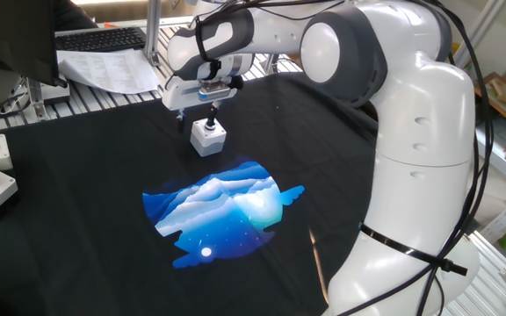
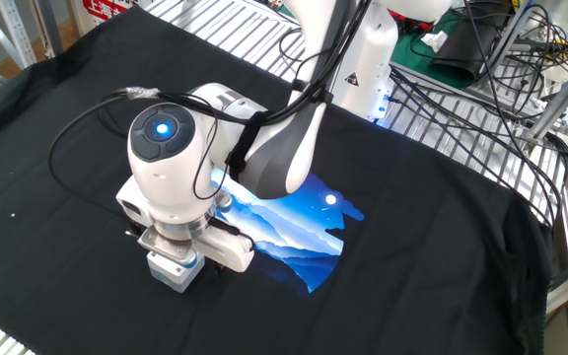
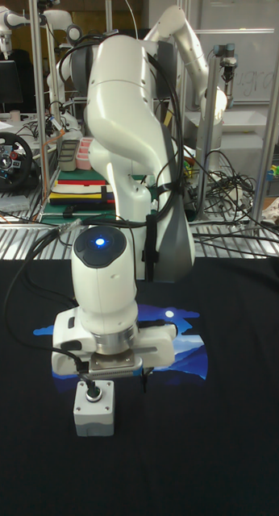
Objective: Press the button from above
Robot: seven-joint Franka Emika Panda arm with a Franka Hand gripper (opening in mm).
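The end effector (image 1: pixel 210 112) hangs wrist-down directly over the button (image 3: pixel 94 394), aligned for a vertical press; its fingers are parted. The button sits in the top face of a small light-grey box (image 1: pixel 209 138) on the black-draped worktop (image 1: pixel 77 211), facing straight up, its travel axis vertical, just beside a blue mountain print (image 1: pixel 222 211).

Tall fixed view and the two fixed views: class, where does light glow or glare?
Tall fixed view: blue light glows on the white arm; background dim. The other fixed view: same light. One fixed view: soft glare on the arm's shell.
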